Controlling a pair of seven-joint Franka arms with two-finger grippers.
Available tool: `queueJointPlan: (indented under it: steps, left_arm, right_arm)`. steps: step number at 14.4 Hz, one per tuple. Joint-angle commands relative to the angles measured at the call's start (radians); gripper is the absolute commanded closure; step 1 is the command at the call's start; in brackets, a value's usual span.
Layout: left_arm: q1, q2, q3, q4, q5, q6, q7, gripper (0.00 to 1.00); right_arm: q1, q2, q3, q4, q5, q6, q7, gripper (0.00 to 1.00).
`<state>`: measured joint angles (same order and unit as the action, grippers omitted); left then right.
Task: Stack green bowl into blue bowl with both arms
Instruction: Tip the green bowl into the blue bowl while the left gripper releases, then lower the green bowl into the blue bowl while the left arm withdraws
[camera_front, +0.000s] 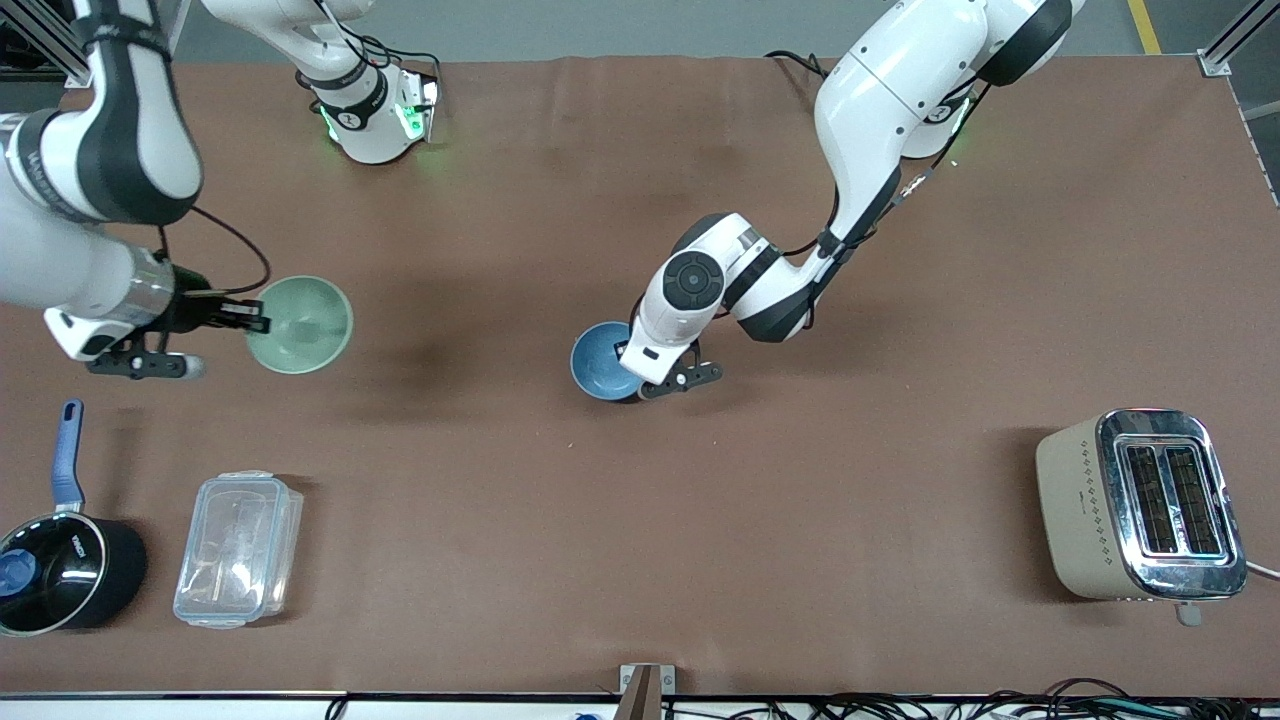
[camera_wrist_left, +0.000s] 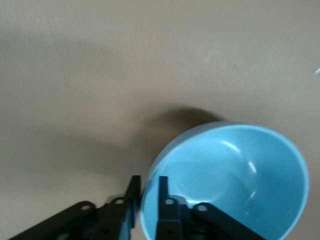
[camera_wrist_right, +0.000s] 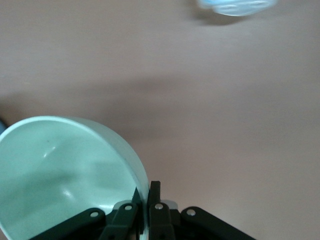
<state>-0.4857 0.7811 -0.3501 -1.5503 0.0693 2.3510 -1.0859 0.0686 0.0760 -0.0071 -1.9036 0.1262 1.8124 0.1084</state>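
- Right gripper was clamped on the rim of the glossy pale-green round bowl, held above the brown table.
- Left gripper was letting go of the rim of the glossy sky-blue round bowl, mid-table.

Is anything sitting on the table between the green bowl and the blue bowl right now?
No. In the front view only bare brown tabletop lies between the pale mint-green glossy bowl, held by the right gripper, and the sky-blue glossy bowl, being let go by the left gripper.
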Motion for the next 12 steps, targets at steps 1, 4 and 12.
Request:
queueJointPlan:
  steps: [1, 4, 12]
  left_arm:
    - [0.048, -0.055, 0.02, 0.047, 0.023, -0.021, -0.009, 0.0]
    - [0.177, -0.155, 0.016, 0.085, 0.119, -0.148, 0.055, 0.0]
    - [0.499, -0.364, 0.016, 0.111, 0.136, -0.461, 0.549, 0.0]
  right_arm:
    - [0.022, 0.059, 0.097, 0.047, 0.006, 0.016, 0.178, 1.0]
    - [0.077, 0.125, 0.205, 0.067, 0.015, 0.1, 0.405, 1.0]
    - [0.299, 0.332, 0.265, 0.067, 0.01, 0.441, 0.746, 1.0]
